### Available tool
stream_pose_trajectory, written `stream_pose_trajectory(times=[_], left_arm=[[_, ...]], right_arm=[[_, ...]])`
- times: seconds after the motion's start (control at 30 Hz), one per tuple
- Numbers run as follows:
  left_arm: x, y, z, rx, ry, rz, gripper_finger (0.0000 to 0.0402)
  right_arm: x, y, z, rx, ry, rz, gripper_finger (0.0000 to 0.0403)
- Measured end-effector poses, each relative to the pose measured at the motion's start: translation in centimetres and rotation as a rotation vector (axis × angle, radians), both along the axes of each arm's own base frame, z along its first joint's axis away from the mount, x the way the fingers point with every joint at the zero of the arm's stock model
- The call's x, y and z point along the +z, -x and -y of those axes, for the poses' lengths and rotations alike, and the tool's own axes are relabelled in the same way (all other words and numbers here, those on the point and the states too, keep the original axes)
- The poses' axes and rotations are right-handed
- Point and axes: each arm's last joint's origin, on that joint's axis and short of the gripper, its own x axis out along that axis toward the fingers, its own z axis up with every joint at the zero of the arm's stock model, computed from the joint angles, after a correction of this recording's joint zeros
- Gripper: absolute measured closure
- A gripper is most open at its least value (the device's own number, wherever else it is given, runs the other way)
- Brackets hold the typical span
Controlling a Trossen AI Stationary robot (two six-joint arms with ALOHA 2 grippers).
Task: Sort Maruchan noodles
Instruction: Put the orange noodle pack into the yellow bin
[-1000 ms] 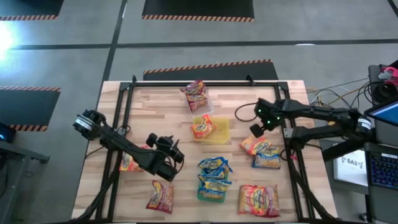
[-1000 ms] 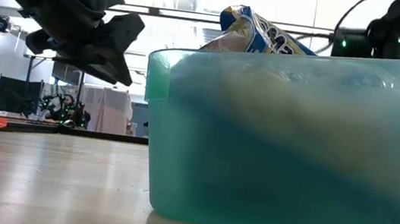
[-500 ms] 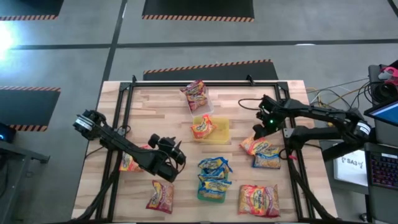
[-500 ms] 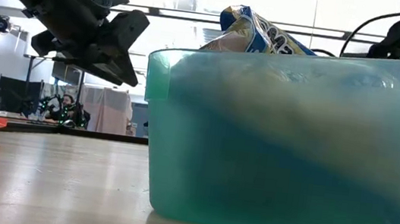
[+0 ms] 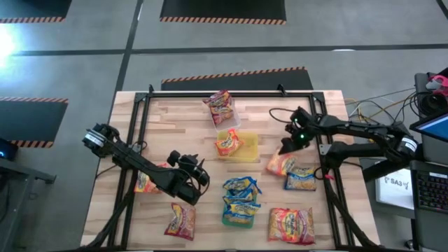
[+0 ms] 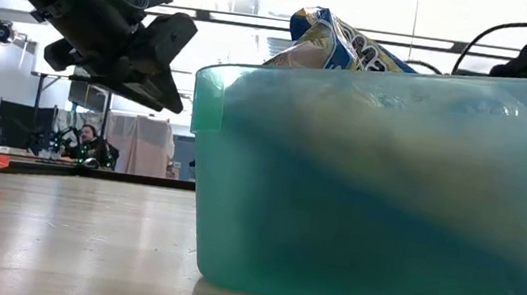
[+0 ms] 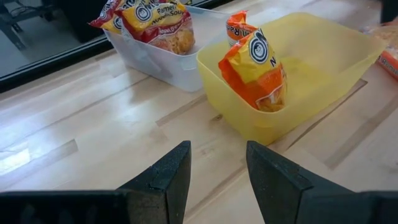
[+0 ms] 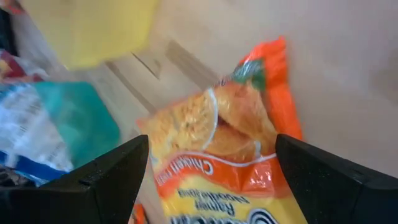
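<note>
The Maruchan noodles lie about the table. An orange packet [image 5: 278, 166] [image 8: 230, 149] lies flat at the right, and my right gripper [image 5: 285, 148] [image 8: 211, 180] hangs just over it, open wide, one finger on each side. Touching does not show. A blue packet [image 5: 301, 179] lies beside the orange one. My left gripper [image 5: 194, 176] [image 7: 217, 180] hovers open and empty at centre left, facing the yellow tray [image 7: 311, 56] where an orange packet [image 7: 256, 68] stands. Red packets [image 7: 152, 18] fill the clear tray [image 5: 225, 112]. Blue packets [image 5: 241, 190] sit in the green tray [image 6: 379, 192].
Red packets lie near the front edge at the right [image 5: 290, 224] and left [image 5: 180, 220]. Another packet [image 5: 145, 183] lies under the left arm. A black frame [image 5: 140, 119] runs along the table's sides and back. Bare wood [image 5: 175, 126] lies at the far left.
My right gripper has tipped further downward and sunk toward the orange packet on the table, still open wide. That packet has shifted a little to the left and turned; the other packets have kept their places.
</note>
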Motion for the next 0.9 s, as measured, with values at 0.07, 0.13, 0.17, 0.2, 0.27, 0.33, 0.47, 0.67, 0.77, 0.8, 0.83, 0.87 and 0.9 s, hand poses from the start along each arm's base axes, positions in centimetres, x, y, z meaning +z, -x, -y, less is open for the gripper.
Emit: stream_pose_trajectory(times=[0.07, 0.13, 0.17, 0.2, 0.27, 0.33, 0.47, 0.67, 0.77, 0.8, 0.83, 0.87, 0.9], left_arm=[[0.0, 0.0, 0.0, 0.000, 0.000, 0.000, 0.0263], [0.0, 0.0, 0.0, -0.001, 0.000, 0.000, 0.0263], [0.0, 0.0, 0.0, -0.001, -0.001, -0.001, 0.0263], [0.0, 0.0, 0.0, -0.001, -0.001, -0.001, 0.0263], [0.0, 0.0, 0.0, -0.001, -0.001, -0.002, 0.0263], [0.0, 0.0, 0.0, -0.005, -0.006, -0.008, 0.0263], [0.0, 0.0, 0.0, -0.015, -0.016, -0.023, 0.0263], [-0.5, 0.4, -0.6, -0.006, -0.030, -0.052, 0.0263], [-0.6, 0.5, -0.8, 0.000, -0.032, -0.056, 0.0263], [-0.6, 0.5, -0.9, 0.003, -0.034, -0.059, 0.0263], [-0.7, 0.5, -1.0, 0.004, -0.035, -0.061, 0.0263], [-0.7, 0.5, -1.0, 0.006, -0.035, -0.062, 0.0263], [-0.7, 0.5, -1.1, 0.007, -0.036, -0.064, 0.0263]], right_arm=[[0.3, -0.3, 0.2, -0.007, 0.017, 0.025, 0.0062], [0.7, -0.5, 0.4, -0.009, 0.025, 0.037, 0.0062], [1.0, -0.7, 0.5, -0.015, 0.025, 0.044, 0.0062], [1.3, -0.8, 0.6, -0.022, 0.016, 0.049, 0.0062], [2.1, -0.9, 0.7, -0.036, -0.015, 0.044, 0.0062], [3.1, -0.9, 0.7, -0.080, -0.057, -0.004, 0.0062], [4.6, -0.1, 0.3, -0.159, -0.035, -0.205, 0.0062], [5.6, 1.1, -0.9, -0.235, -0.056, -0.305, 0.0062], [5.6, 2.0, -1.8, -0.271, -0.039, -0.363, 0.0062], [5.4, 2.2, -2.0, -0.284, -0.039, -0.373, 0.0062], [5.3, 2.3, -2.3, -0.296, -0.045, -0.371, 0.0062], [5.0, 2.5, -2.6, -0.305, -0.054, -0.371, 0.0062], [4.7, 2.6, -2.9, -0.312, -0.065, -0.375, 0.0062]])
